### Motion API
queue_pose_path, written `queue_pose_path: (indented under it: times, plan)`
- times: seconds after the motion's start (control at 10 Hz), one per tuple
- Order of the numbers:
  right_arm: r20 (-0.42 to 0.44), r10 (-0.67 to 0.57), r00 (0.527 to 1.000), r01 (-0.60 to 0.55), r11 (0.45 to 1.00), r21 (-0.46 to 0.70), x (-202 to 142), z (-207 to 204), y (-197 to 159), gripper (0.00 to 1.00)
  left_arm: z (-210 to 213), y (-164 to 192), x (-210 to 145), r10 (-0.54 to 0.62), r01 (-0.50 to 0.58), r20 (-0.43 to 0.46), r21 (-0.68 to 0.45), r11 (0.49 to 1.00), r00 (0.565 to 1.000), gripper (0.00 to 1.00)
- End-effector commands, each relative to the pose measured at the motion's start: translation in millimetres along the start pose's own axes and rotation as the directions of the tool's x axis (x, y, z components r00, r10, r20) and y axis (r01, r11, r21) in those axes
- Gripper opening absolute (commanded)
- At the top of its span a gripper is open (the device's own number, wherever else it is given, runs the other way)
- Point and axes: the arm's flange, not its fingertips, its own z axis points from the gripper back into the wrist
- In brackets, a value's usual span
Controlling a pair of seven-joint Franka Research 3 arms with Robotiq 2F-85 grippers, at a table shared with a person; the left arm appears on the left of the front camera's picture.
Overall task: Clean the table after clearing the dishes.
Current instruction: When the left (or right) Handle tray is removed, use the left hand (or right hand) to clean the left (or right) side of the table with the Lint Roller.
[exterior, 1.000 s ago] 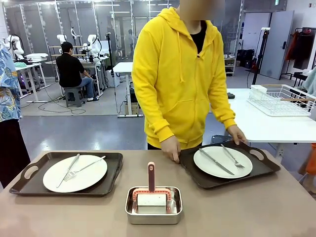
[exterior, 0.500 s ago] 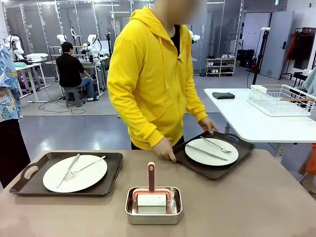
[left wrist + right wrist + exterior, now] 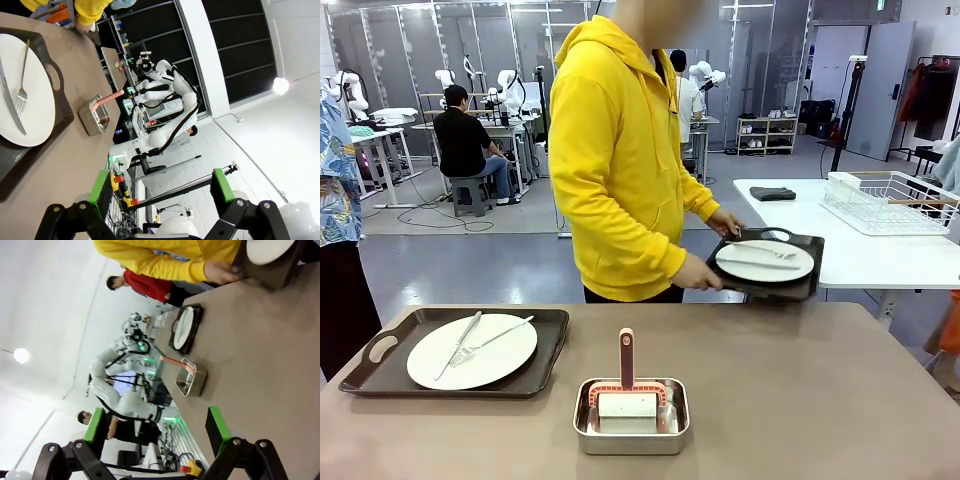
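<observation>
On the taupe table (image 3: 800, 400), a dark tray (image 3: 552, 330) at the left carries a white plate (image 3: 500, 362) with a knife and fork. A person in a yellow hoodie holds a second tray (image 3: 770, 291) in both hands, with its plate (image 3: 765, 264) and cutlery, in the air beyond the table's far right edge. In the left wrist view my left gripper (image 3: 161, 187) is open and empty, well back from the table tray (image 3: 50, 80). My right gripper (image 3: 155, 425) is open too, above the table (image 3: 260, 365); the held tray (image 3: 272, 262) is far off.
A small steel pan (image 3: 630, 420) holding a pink-handled scrubber stands at the front middle of the table. A white table (image 3: 860, 255) with a wire rack (image 3: 890, 200) and a dark cloth stands at the far right. Another person stands at the left edge.
The person has lifted the right-hand tray with its plate off the table and turned with it toward the white table. The left tray, the pan and my left gripper have not moved; my right gripper has turned a little.
</observation>
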Motion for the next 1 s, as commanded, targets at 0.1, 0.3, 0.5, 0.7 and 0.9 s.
queue_pose_path:
  times: [0.1,0.3,0.5,0.7,0.9]
  plan:
    - [-0.131,0.042,0.990,-0.066,0.981,-0.184,20,-53,53,1.00,-2,-2,-4,-0.011,0.011,0.011,0.017,1.000,1.000,1.00]
    - [-0.289,0.107,0.951,-0.202,0.924,-0.324,39,-119,105,1.00,-2,-2,-4,-0.011,0.011,0.011,0.017,1.000,1.000,1.00]
    - [-0.414,0.150,0.898,-0.349,0.816,-0.461,50,-187,143,1.00,-2,-2,-4,-0.011,0.011,0.011,0.017,1.000,1.000,1.00]
    - [-0.539,0.186,0.821,-0.510,0.663,-0.548,53,-262,171,1.00,-2,-2,-4,-0.011,0.011,0.011,0.017,1.000,1.000,1.00]
    - [-0.714,0.209,0.669,-0.687,0.542,-0.484,44,-352,178,1.00,-2,-2,-4,-0.011,0.011,0.011,0.017,1.000,1.000,1.00]
